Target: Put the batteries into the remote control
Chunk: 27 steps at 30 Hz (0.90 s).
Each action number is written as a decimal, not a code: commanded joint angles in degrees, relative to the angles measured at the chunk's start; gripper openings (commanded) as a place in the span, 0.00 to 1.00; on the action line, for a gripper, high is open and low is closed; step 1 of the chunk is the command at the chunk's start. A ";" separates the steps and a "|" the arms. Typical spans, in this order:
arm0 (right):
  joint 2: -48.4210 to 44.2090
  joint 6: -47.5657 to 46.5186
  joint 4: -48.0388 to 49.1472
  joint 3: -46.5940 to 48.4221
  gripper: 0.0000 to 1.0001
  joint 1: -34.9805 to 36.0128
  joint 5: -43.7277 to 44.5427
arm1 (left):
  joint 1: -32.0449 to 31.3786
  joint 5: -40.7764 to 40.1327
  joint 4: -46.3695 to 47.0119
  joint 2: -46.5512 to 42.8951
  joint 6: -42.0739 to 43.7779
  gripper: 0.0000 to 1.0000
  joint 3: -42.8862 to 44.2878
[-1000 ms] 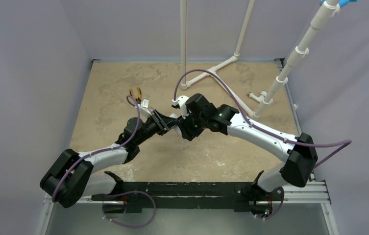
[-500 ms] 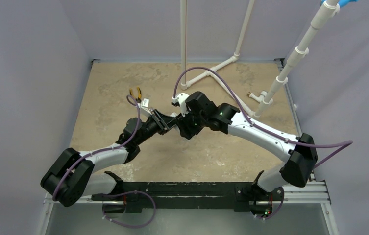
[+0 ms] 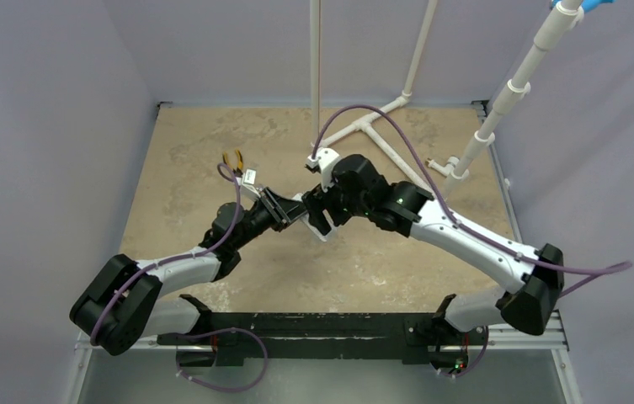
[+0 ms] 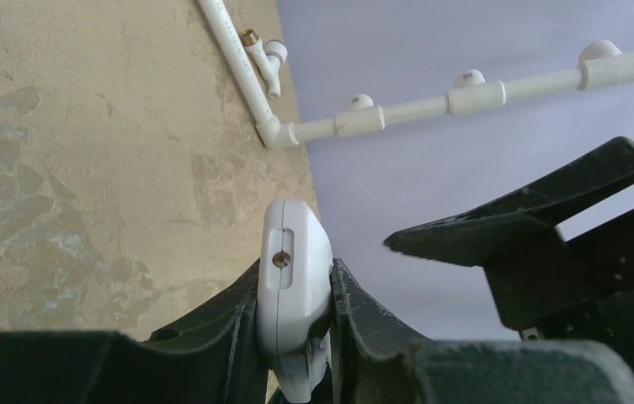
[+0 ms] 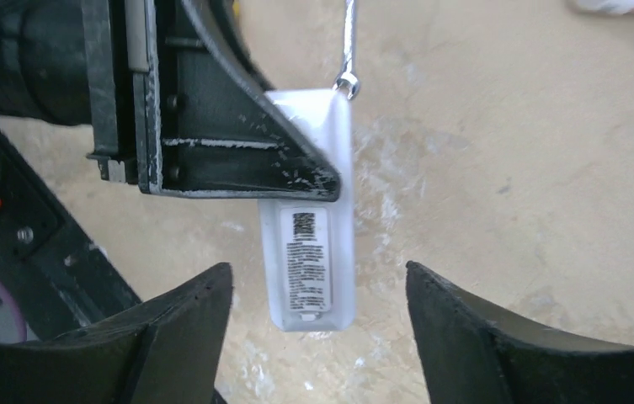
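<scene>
My left gripper point(image 4: 295, 269) is shut on the white remote control point(image 4: 294, 290) and holds it edge-on above the table; it also shows in the top view point(image 3: 284, 210). In the right wrist view the remote point(image 5: 309, 252) shows its back with a printed label, its free end pointing between my right gripper's fingers. My right gripper point(image 5: 317, 278) is open and empty, its fingers apart from the remote on both sides. In the top view it point(image 3: 317, 215) faces the left gripper, with the remote's end point(image 3: 323, 231) below. No batteries show in any view.
Yellow-handled pliers point(image 3: 233, 158) lie on the sandy tabletop behind the left arm. A silver wrench point(image 5: 347, 42) lies beyond the remote. A white pipe frame point(image 3: 364, 126) stands at the back, another pipe point(image 3: 498, 109) at the right.
My right arm has swung to the right and its gripper has drawn back a little from the left gripper. The remote's white end now shows. The left arm has not moved.
</scene>
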 commanded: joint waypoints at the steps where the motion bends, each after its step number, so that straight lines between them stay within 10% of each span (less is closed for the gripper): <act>1: -9.42 3.97 10.02 -4.93 0.77 -0.06 10.33 | -0.38 0.64 5.68 -0.59 -0.84 0.00 -0.87; 9: -18.36 7.71 14.13 -8.15 0.94 -0.54 11.68 | -0.33 3.34 9.61 0.69 -1.55 0.00 -0.59; 27: -31.19 26.50 15.98 -18.19 0.99 -0.76 19.05 | -0.34 3.94 13.93 -1.75 -3.94 0.00 -0.87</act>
